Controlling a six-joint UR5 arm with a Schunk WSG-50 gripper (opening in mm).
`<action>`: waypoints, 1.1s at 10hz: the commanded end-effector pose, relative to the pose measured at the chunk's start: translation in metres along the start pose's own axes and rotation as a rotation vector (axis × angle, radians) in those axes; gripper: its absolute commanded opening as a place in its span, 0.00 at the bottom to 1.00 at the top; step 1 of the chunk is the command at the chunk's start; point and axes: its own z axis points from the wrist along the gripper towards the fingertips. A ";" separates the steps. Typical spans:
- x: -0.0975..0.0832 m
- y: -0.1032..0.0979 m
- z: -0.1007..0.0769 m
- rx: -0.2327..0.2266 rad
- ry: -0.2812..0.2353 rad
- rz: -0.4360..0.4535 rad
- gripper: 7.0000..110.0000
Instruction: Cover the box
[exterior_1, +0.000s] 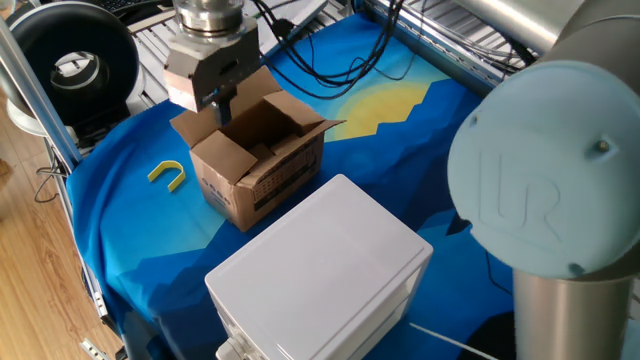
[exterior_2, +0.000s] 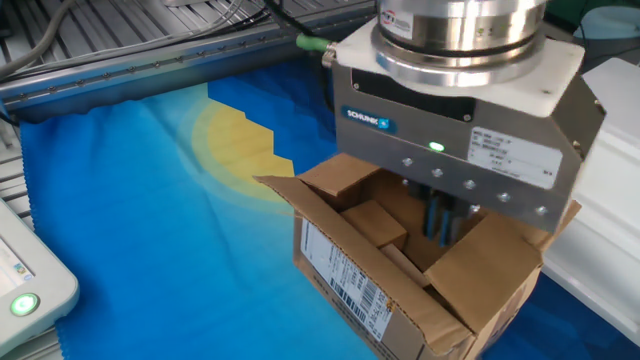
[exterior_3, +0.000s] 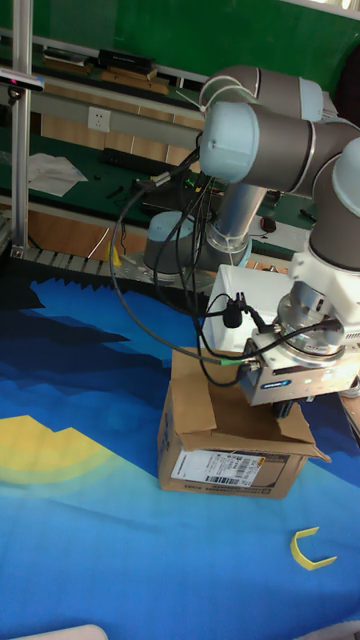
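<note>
Box (exterior_1: 262, 160): flaps open — uncovered.
Jaws (exterior_1: 219, 103): narrow, empty, above box's outer flap.
Advice: push flap inward — slowly.

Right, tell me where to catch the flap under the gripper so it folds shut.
Take the outward-splayed flap of the box by its free outer edge, coming from outside and below. It hinges along the rim, so pushing the edge inward should fold it.

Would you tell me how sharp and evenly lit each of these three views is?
One fixed view: evenly lit, the box sharp, the near arm joint soft. The other fixed view: the gripper body looms large and slightly blurred. Tall fixed view: dimmer background, the cloth bright, mild softness throughout.
</note>
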 end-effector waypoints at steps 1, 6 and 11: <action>0.019 -0.051 -0.005 0.089 0.048 -0.084 0.00; 0.049 -0.090 0.046 0.146 0.071 -0.157 0.00; 0.042 -0.101 0.054 0.209 0.063 -0.154 0.00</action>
